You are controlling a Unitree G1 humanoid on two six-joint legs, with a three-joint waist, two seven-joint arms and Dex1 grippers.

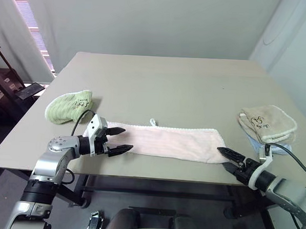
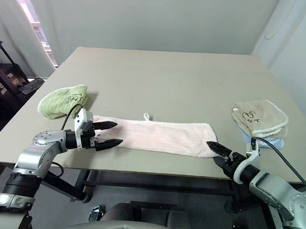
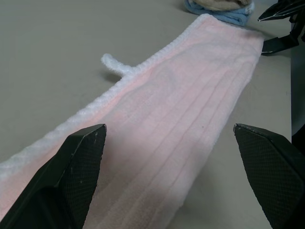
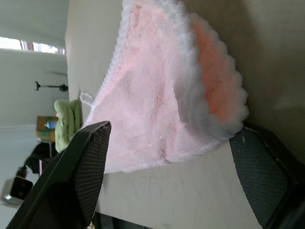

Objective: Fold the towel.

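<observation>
Nearest the head camera, both grippers hang at the bench's front edge, one at each short end of the towel point(image 1: 169, 142). Spread jaws on the left gripper point(image 1: 118, 140) straddle the towel's left end, one finger over the cloth, one just off its near edge. Jaws on the right gripper point(image 1: 230, 157) also stand apart, tips just beside the towel's right end and holding nothing; seen from that wrist, the end's layers gape between them.

Pale pink, ribbed terry, the towel lies as a long narrow strip across the bench point(image 1: 170, 79), long axis running left to right between the two grippers (already doubled lengthwise, judging by the layered end). White corded edging runs along its far side, with a small loop point(image 1: 153, 122) poking out midway.

Farther back sit a crumpled light green towel point(image 1: 68, 106) at left and a folded beige towel point(image 1: 267, 122) at right, close to the strip's ends.
</observation>
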